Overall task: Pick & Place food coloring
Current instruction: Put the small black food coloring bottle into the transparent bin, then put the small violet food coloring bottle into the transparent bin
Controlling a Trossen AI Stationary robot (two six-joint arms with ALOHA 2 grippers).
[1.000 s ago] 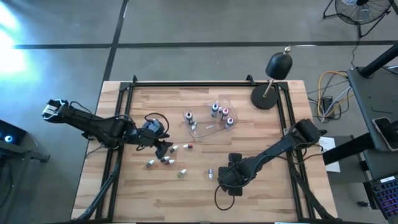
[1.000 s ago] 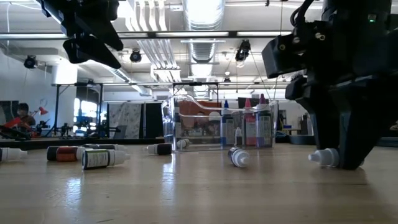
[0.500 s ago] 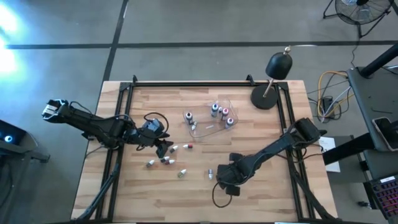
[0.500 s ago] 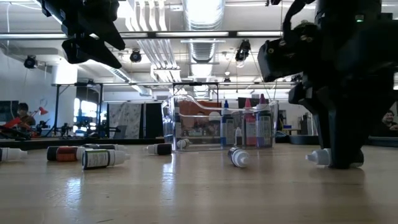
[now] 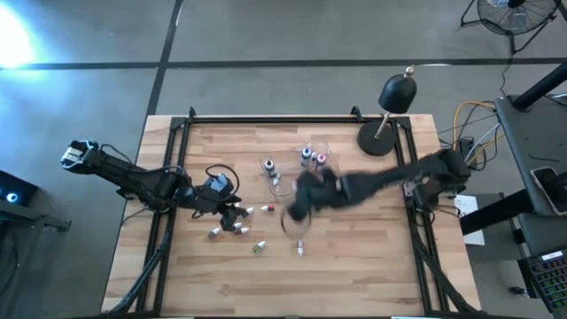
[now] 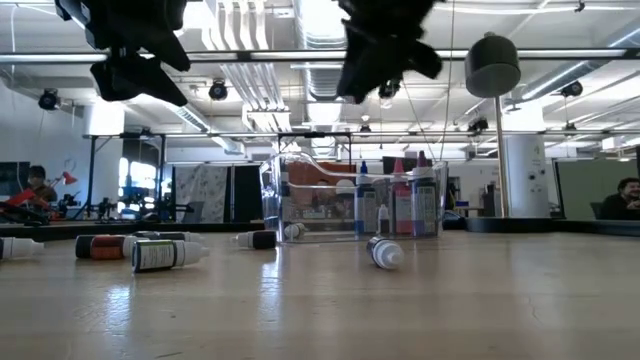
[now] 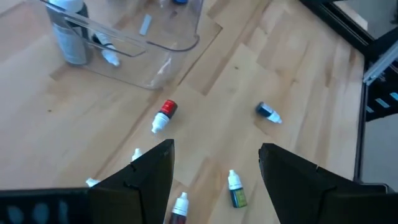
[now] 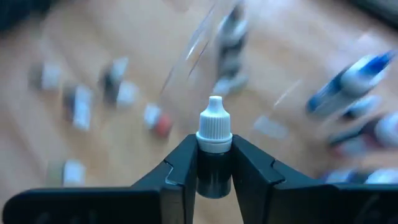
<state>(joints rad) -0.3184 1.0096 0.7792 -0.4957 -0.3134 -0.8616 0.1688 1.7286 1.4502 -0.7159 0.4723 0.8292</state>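
Right gripper point(image 5: 301, 197), high view: hung over the tub's point(image 5: 285, 182) near edge, fingers closed, load hidden by blur. Left gripper point(image 5: 237, 211): hovered left of the tub, above loose bottles point(image 5: 232, 229) lying on the table point(image 5: 354, 266) on the tub's near-left side. One bottle point(image 5: 301, 248) lay alone, nearer than the tub. Several bottles point(image 5: 312, 159) stood in the tub's far end; lamp point(image 5: 390, 115) stood well beyond the tub on its right.

Low view: right gripper point(image 6: 385, 45) hung high above the tub point(image 6: 320, 205); left gripper point(image 6: 135, 60) equally high, well left of the tub. Upright bottles point(image 6: 400, 205) showed inside the tub. One bottle point(image 6: 385, 252) lay on its side just before the tub; others point(image 6: 160, 253) lay left of the tub.

Left wrist view: left fingers point(image 7: 146, 177) spread wide apart, nothing between. Red bottle point(image 7: 164, 115) lay near the tub point(image 7: 155, 43); blue bottle point(image 7: 268, 112) and green-labelled bottle point(image 7: 236, 189) lay farther from the tub.

Right wrist view: right fingers point(image 8: 180, 174) clamped on a dark, white-capped bottle point(image 8: 214, 134), cap pointing away from the wrist. Beyond, blurred: tub point(image 8: 205, 50) and scattered bottles point(image 8: 74, 99).
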